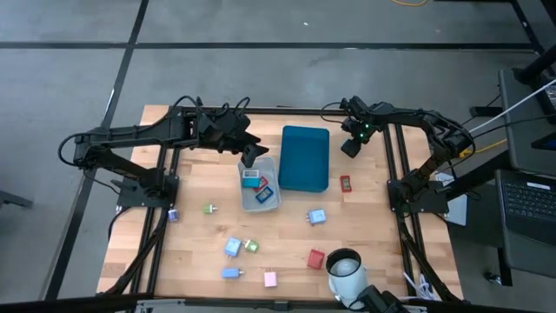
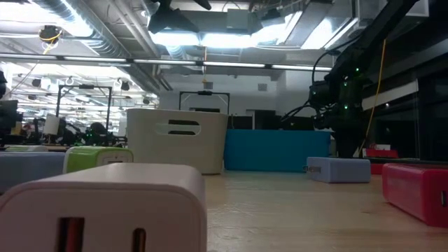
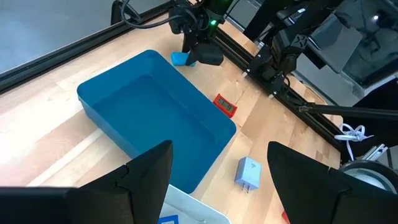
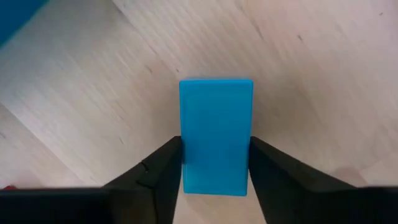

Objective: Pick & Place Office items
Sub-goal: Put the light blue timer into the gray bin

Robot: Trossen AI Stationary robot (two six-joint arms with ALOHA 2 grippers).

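Near edge: loose office items on table (image 1: 365, 235), incl. red block (image 1: 315, 258), pink piece (image 1: 270, 279), light blue charger (image 1: 316, 216). Mid: left gripper (image 1: 252, 155) spread wide, empty, over grey bin (image 1: 271, 202) w/ items inside. Far: right gripper (image 4: 214, 165) pinched on blue block (image 4: 216, 135), just beside teal tray (image 1: 305, 157).

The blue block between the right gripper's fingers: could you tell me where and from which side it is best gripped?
Grip the blue block across its two long flat sides, coming straight down from above. It lies flat on the table, and its narrow width already fits between the right gripper fingers, which flank those sides. The left gripper hangs open over the grey bin.
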